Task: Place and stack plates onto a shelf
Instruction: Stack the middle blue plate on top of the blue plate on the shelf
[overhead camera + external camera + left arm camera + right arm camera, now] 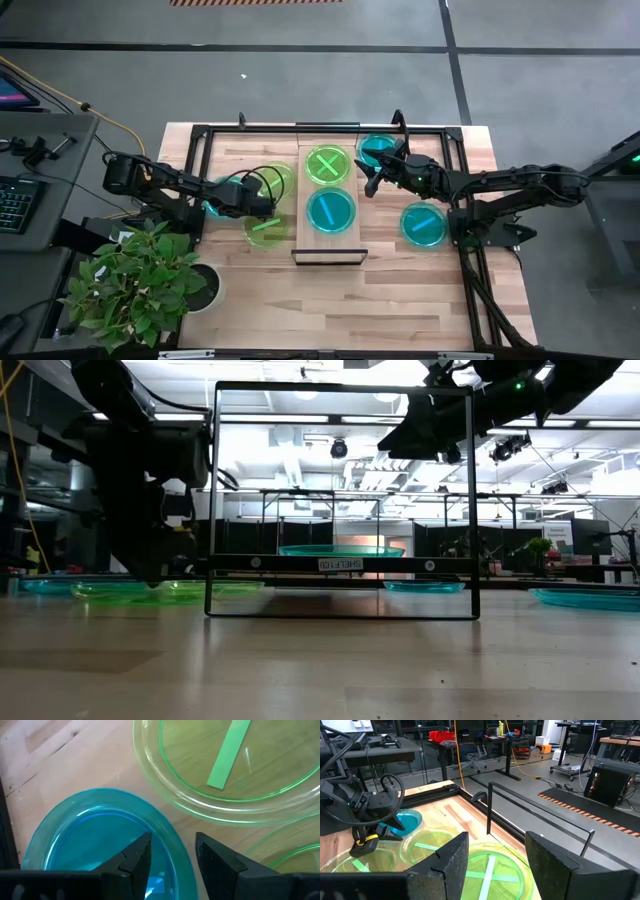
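Note:
The shelf stands mid-table with a yellow-green plate at its far end and a cyan plate nearer. To its left lie two yellow-green plates and a cyan plate, which is mostly under my left arm in the high view. My left gripper is open and slants down over that cyan plate's rim. My right gripper is open and level, and it hovers just right of the shelf's far end with nothing between its fingers. Two more cyan plates lie to the right of the shelf. My left gripper stands astride the cyan plate's rim, slanting down from the table's left. One finger is over the inside of the plate and one is outside it. The plate lies flat on the table. Whether the fingers touch it, I cannot tell.
A dark metal frame runs around the table's working area. A potted plant stands at the near left corner. Bare wood lies between the shelf and the table's near edge.

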